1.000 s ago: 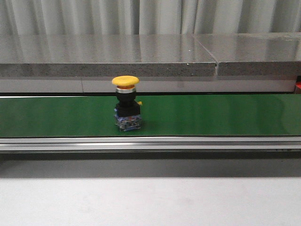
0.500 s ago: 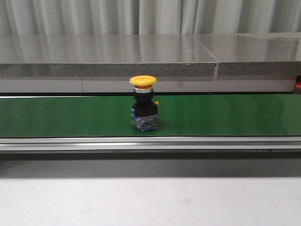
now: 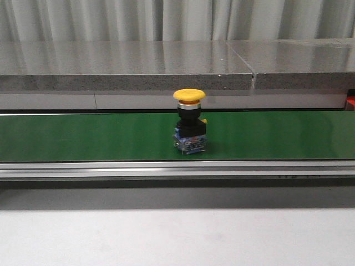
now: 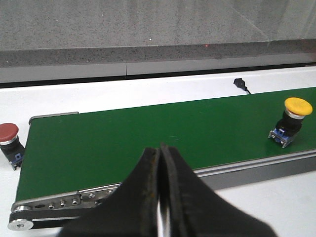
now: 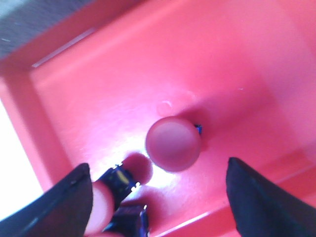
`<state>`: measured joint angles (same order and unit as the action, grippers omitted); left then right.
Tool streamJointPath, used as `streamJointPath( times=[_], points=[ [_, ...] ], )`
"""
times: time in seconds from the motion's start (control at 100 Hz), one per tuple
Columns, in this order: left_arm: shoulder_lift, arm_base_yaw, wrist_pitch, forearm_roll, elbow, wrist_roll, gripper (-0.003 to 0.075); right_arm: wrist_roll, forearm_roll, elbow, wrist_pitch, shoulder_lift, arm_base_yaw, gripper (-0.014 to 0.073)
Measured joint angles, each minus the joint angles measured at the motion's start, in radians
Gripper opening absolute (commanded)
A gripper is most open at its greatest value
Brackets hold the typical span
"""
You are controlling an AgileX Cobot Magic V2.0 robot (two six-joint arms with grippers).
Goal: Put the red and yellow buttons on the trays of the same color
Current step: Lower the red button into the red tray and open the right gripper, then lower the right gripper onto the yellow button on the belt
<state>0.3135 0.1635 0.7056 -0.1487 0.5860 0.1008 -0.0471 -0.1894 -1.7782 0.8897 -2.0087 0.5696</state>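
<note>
While no arm shows in the front view, the scene reads as follows.

Front view, yellow button (image 3: 189,119): stands upright on the green belt (image 3: 83,136), roughly mid-length, mushroom cap on top, black body and a clear blue contact block at the base.
Front view, bench (image 3: 177,235): white surface in front of the belt's metal rail.
Front view, claws: neither is visible.

Left wrist view, left claw (image 4: 160,197): fingers pressed together, nothing between them; it hangs over the near edge of the belt.
Left wrist view, yellow button (image 4: 292,121): on the belt, well apart from the left claw.
Left wrist view, red button (image 4: 10,143): stands on the bench just beside the belt's end, off the green surface.

Right wrist view, right claw (image 5: 158,197): fingers spread wide, empty.
Right wrist view, red tray (image 5: 123,74): lies below the right claw and holds one red button (image 5: 173,143) upright between the fingers' line; further buttons lie near one finger, blurred.

Handling, judged: the yellow button is rigid plastic and light, but top-heavy on a small base, so a side nudge could tip it.
Hold point, judged: pinch the black body under the cap; the smooth domed cap is likely slippery.
Yellow tray: not visible in any view.
</note>
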Motion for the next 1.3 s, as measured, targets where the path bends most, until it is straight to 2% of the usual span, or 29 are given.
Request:
streamJointPath(
  times=[0.26, 0.58, 0.85, 1.09, 1.3],
  points=[
    [0.0, 0.0, 0.0, 0.0, 0.0, 0.0, -0.0021, 0.0, 0.0, 0.019, 0.017, 0.169, -0.007, 0.0561],
    [0.0, 0.0, 0.0, -0.001, 0.0, 0.0, -0.0021, 0.002, 0.0, 0.17, 0.001, 0.431, -0.055, 0.0561],
    [0.0, 0.0, 0.0, -0.001, 0.0, 0.0, -0.0021, 0.002, 0.0, 0.251, 0.003, 0.551, -0.106, 0.0561],
    [0.0, 0.0, 0.0, -0.001, 0.0, 0.0, -0.0021, -0.017, 0.0, 0.27, 0.1, 0.631, -0.199, 0.0561],
    [0.0, 0.0, 0.0, -0.001, 0.0, 0.0, -0.0021, -0.035, 0.0, 0.27, 0.213, 0.652, -0.348, 0.0561]
  ],
)
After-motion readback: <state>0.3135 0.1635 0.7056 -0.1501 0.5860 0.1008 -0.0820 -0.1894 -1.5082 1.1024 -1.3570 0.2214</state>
